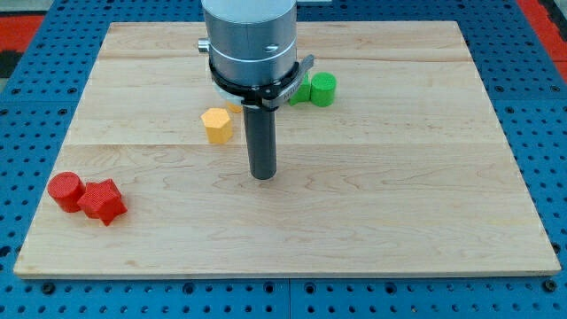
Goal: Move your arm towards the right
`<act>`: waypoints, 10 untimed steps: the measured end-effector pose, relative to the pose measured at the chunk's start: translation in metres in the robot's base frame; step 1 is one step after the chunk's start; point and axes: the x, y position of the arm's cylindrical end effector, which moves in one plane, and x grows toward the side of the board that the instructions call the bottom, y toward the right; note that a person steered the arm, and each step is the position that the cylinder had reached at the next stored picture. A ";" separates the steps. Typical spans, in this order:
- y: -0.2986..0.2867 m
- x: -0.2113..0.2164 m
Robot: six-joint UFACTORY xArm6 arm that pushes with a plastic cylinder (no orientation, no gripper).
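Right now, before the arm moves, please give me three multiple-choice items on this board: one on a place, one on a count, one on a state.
1. Where is the yellow block relative to my tip?
A. to the view's upper left
B. to the view's lower right
C. under it

2. How many red blocks are there?
A. one
B. two
C. four

3. Is my tip touching a block?
A. yes, the yellow one
B. yes, a red one
C. no

Answers:
1. A: it lies left of and above the tip.
2. B: a red cylinder and a red star sit together at the lower left.
3. C: bare board surrounds the tip.
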 end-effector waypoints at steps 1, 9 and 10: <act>0.007 -0.006; 0.131 -0.059; 0.119 -0.059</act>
